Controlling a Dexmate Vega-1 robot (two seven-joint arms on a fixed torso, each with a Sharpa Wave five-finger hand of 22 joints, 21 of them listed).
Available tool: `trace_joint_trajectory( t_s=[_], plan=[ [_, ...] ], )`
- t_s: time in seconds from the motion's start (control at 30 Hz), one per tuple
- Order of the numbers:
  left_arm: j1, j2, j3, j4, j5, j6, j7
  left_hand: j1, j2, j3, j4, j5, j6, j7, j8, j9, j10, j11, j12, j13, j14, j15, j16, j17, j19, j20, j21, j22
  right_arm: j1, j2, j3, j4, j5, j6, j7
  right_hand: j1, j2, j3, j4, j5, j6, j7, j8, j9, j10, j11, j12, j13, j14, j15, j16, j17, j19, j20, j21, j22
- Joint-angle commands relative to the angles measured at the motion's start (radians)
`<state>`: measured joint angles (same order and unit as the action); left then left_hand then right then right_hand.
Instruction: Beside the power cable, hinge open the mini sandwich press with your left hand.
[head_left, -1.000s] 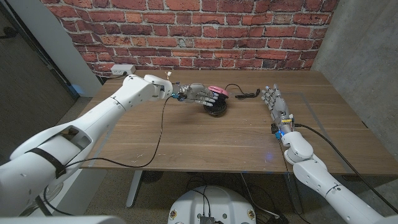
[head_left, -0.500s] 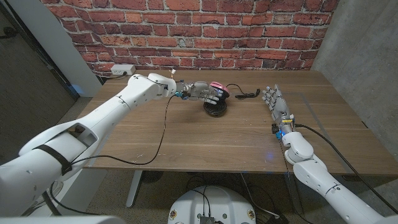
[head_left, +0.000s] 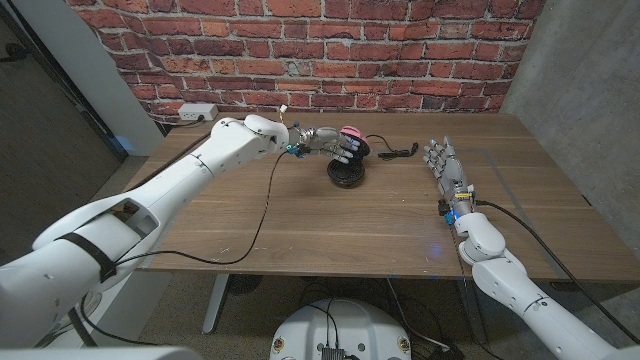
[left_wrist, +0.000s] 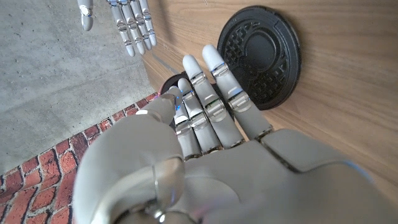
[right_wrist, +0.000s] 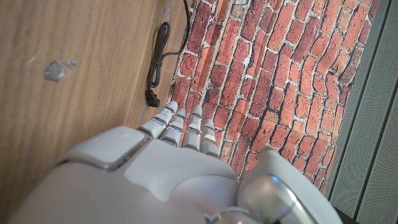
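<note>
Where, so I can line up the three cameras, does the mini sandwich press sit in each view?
Head view: the mini sandwich press stands at the table's far middle, its pink lid raised at the left hand.
Left wrist view: its round black base plate lies on the wood just past the fingers.
Right wrist view: aimed elsewhere, along the power cable.
Shared landmark: the brick wall.

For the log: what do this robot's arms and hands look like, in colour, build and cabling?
Both arms have glossy white rounded shells. The left arm carries a black band near the shoulder and a thin black cable hanging from its wrist. The left hand and right hand are silver-grey with segmented fingers and pale fingertips. A black cable runs along the right arm.
</note>
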<state>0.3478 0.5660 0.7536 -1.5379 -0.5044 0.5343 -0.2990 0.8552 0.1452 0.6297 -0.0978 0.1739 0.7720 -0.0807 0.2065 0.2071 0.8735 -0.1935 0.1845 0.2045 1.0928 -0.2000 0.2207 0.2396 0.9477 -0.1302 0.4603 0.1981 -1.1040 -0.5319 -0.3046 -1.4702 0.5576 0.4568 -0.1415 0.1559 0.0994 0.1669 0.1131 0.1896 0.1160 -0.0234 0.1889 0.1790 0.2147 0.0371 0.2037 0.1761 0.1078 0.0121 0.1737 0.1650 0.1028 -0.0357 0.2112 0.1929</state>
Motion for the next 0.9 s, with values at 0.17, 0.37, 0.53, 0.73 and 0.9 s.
trace_joint_trajectory(
  t_s=[0.17, 0.37, 0.53, 0.73, 0.9],
  plan=[
    [0.011, 0.012, 0.078, -0.133, 0.294, -0.047, 0.202, 0.012, 0.002, 0.005, 0.005, 0.002, 0.013, -0.015, 0.001, 0.006, 0.0, -0.008, 0.005, 0.0, -0.003, -0.026, 0.0, 0.006, -0.005, 0.0, 0.01, 0.002, -0.002, -0.003, 0.006, 0.016, 0.008, 0.012, 0.011, -0.009, 0.001, 0.001, 0.003, 0.006, 0.001, 0.002, -0.001, 0.002, 0.004, 0.003, 0.0, 0.004, 0.002, 0.004, 0.003, 0.005, 0.001, 0.001, 0.003, 0.002],
    [0.01, -0.005, 0.09, -0.131, 0.365, -0.054, 0.229, 0.013, 0.002, 0.005, 0.005, 0.003, 0.017, -0.016, 0.003, 0.006, 0.004, -0.009, 0.006, 0.0, -0.002, -0.026, 0.001, 0.007, -0.006, -0.001, 0.011, 0.002, 0.001, -0.002, 0.007, 0.024, 0.01, 0.014, 0.014, -0.01, 0.0, 0.001, 0.003, 0.006, 0.002, 0.002, -0.001, 0.002, 0.004, 0.002, 0.0, 0.004, 0.002, 0.005, 0.003, 0.005, 0.001, 0.0, 0.003, 0.002],
    [0.011, -0.012, 0.106, -0.14, 0.444, -0.062, 0.262, 0.014, 0.001, 0.006, 0.005, 0.003, 0.013, -0.016, 0.002, 0.006, 0.004, -0.009, 0.007, 0.0, -0.003, -0.026, 0.001, 0.008, -0.006, -0.001, 0.012, 0.002, 0.004, -0.001, 0.008, 0.032, 0.012, 0.019, 0.017, -0.01, 0.0, 0.0, 0.003, 0.006, 0.001, 0.002, -0.001, 0.002, 0.005, 0.003, 0.0, 0.004, 0.001, 0.003, 0.003, 0.005, 0.001, 0.001, 0.003, 0.002],
    [0.003, -0.039, 0.114, -0.118, 0.494, -0.043, 0.269, 0.016, -0.006, 0.006, 0.001, 0.003, -0.004, -0.022, -0.004, 0.006, -0.016, -0.008, 0.001, -0.001, -0.006, -0.026, -0.001, 0.008, -0.009, -0.002, 0.015, 0.002, 0.004, 0.001, 0.012, 0.039, 0.015, 0.026, 0.019, -0.01, 0.0, 0.0, 0.002, 0.006, 0.001, 0.002, -0.001, 0.002, 0.004, 0.004, 0.0, 0.004, 0.0, 0.004, 0.003, 0.004, 0.002, 0.002, 0.003, 0.002],
    [-0.008, -0.056, 0.132, -0.095, 0.543, -0.035, 0.274, 0.021, -0.016, 0.005, -0.005, 0.005, -0.037, -0.027, -0.013, 0.004, -0.048, -0.011, -0.005, -0.004, -0.01, -0.026, -0.003, 0.01, -0.014, -0.002, 0.019, 0.002, -0.001, -0.001, 0.016, 0.04, 0.016, 0.029, 0.017, -0.011, -0.001, 0.0, 0.002, 0.007, 0.001, 0.002, -0.001, 0.002, 0.004, 0.003, 0.0, 0.004, 0.0, 0.004, 0.003, 0.004, 0.002, 0.001, 0.003, 0.002]
  ],
)
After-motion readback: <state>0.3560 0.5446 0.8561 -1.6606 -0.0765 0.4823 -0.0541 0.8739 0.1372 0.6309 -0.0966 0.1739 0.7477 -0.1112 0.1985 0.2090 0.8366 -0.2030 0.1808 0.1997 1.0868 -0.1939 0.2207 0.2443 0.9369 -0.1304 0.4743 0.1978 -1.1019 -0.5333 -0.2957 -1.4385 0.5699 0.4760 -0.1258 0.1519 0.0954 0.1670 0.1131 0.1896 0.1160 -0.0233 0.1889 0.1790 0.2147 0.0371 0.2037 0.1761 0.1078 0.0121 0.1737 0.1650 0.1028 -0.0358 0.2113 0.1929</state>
